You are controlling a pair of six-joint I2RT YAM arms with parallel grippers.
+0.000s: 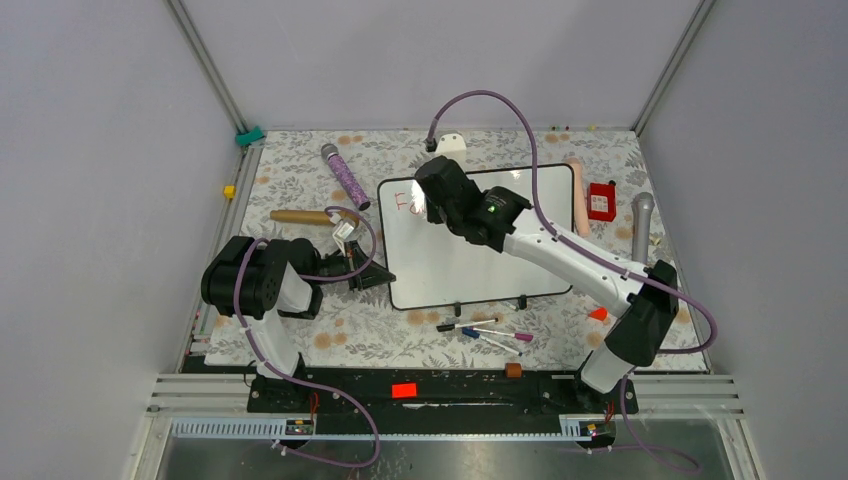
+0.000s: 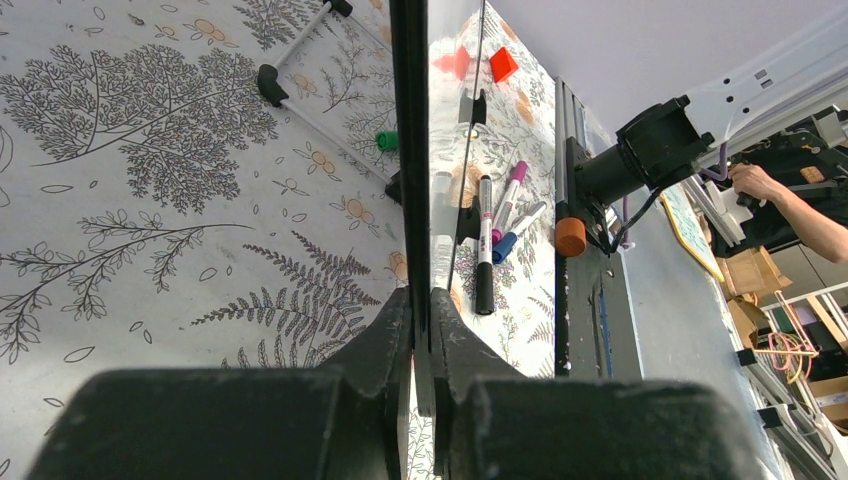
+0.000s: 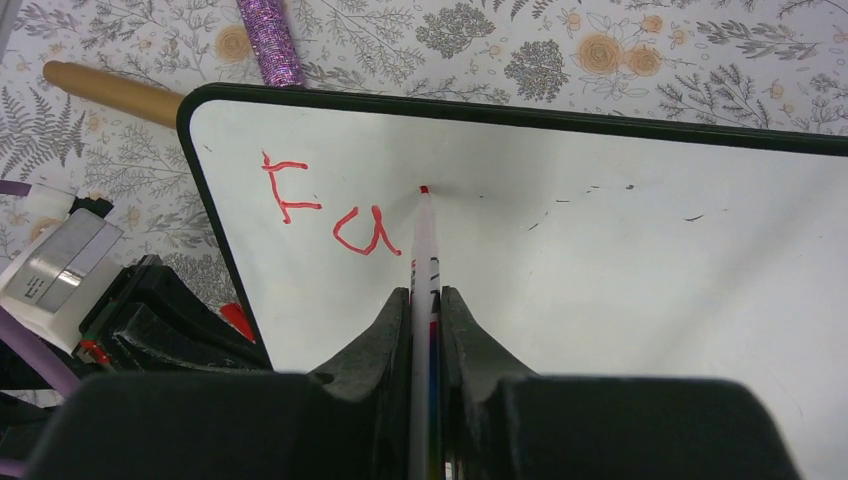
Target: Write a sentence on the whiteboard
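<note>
The whiteboard stands tilted in the middle of the table. Only the red letters "Fa" of the sentence show, near its top left corner; they also show in the top view. My right gripper is shut on a white marker, whose red tip touches the board just right of the "a". My left gripper is shut on the board's black left edge; in the top view it sits at the board's lower left side.
Several loose markers lie in front of the board, also in the left wrist view. A purple glitter cylinder and a wooden rod lie at back left. A pink cylinder, red box and grey stick lie right.
</note>
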